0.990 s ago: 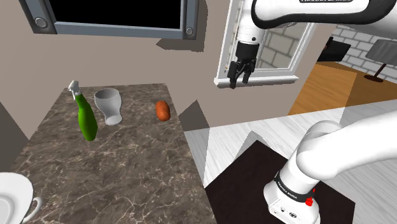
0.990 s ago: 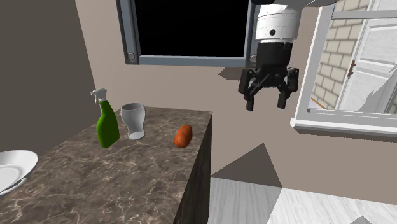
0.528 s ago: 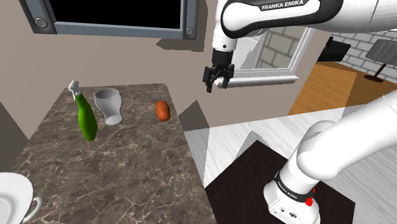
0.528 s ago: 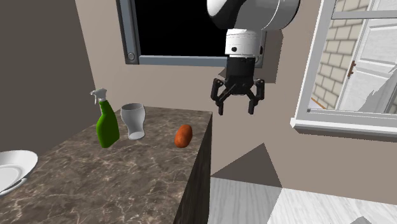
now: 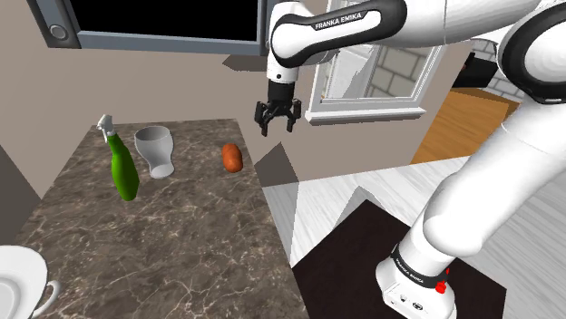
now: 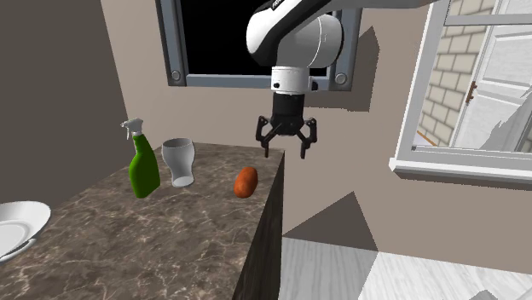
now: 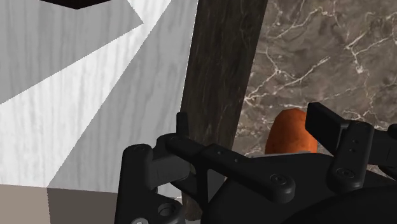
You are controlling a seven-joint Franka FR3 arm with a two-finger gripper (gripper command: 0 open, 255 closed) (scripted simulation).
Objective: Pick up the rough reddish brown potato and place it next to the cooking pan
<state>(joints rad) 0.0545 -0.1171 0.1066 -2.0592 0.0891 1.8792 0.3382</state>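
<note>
A black gripper [image 7: 254,130] looks down over the edge of a counter [image 7: 331,51], its two fingers [image 7: 326,125] standing apart with nothing between them. The counter's top is dark brown stone with pale veins. An orange-brown potato [image 7: 287,130] lies on it, partly hidden behind one finger. Beyond the counter's dark side face [image 7: 219,63] is a pale grey plank floor [image 7: 89,95].
</note>
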